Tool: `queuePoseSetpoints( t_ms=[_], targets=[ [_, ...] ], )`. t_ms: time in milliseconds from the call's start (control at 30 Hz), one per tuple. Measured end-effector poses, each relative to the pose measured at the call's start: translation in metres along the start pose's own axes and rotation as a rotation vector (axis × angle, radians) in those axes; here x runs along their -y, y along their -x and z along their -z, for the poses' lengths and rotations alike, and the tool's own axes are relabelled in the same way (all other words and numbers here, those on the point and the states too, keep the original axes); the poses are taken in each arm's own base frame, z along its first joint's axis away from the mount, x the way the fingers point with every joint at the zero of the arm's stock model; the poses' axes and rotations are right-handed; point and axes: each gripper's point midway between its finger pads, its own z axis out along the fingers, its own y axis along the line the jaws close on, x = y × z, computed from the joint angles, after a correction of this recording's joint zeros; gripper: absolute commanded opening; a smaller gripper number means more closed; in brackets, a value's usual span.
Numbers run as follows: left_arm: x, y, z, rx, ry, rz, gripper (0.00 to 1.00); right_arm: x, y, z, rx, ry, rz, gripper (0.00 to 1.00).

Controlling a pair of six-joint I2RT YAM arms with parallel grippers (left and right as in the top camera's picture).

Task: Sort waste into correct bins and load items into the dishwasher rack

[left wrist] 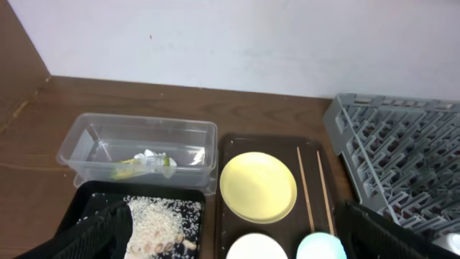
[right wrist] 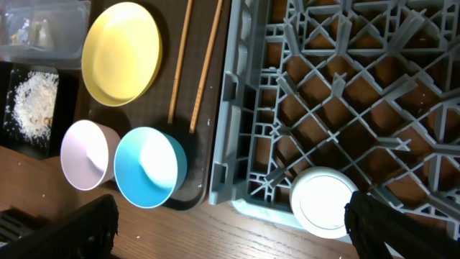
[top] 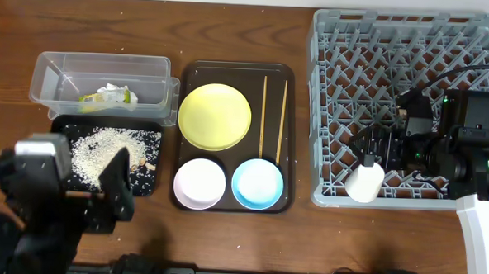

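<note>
Overhead, we see loose white rice grains in the shallow black rectangular tray, at 12 o'clock from the left pincer. Left wrist: its fingers stand wide apart. Right wrist: the right pincer gapes, the light blue round bowl at its 10 o'clock.

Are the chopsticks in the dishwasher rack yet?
No, both chopsticks lie on the brown serving tray beside the yellow plate, outside the dishwasher rack.
</note>
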Motion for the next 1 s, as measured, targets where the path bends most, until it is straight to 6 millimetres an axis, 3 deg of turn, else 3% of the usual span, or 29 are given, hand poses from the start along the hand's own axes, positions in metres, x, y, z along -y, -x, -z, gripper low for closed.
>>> queuePoseSetpoints(
  t_ms=[167,267,400,533,600,733,867,1000],
  targets=[
    [-0.007,-0.020,0.015,-0.039,0.019,-0.009,0.93,0.000,0.000,0.000,0.000,0.000,0.000,0.99],
    [-0.010,-0.026,0.012,-0.052,0.036,-0.013,0.92,0.000,0.000,0.000,0.000,0.000,0.000,0.99],
    [-0.007,-0.018,-0.020,0.001,0.030,-0.009,0.93,0.000,0.000,0.000,-0.001,0.000,0.000,0.99],
    [-0.001,-0.014,-0.075,0.081,0.005,-0.024,0.93,0.000,0.000,0.000,-0.001,-0.001,0.000,0.99],
    [0.003,-0.027,-0.102,0.108,-0.022,-0.032,0.93,0.000,0.000,0.000,0.000,-0.002,0.000,0.99],
    [0.007,-0.073,-0.142,0.145,-0.083,-0.049,0.93,0.001,0.000,0.000,-0.001,-0.004,0.000,0.99],
    [0.009,-0.120,-0.160,0.153,-0.135,-0.052,0.93,0.001,0.000,0.000,-0.001,-0.004,0.000,0.99],
    [0.009,-0.150,-0.164,0.160,-0.164,-0.051,0.93,0.001,0.000,0.000,-0.001,-0.004,0.000,0.99]
  ],
)
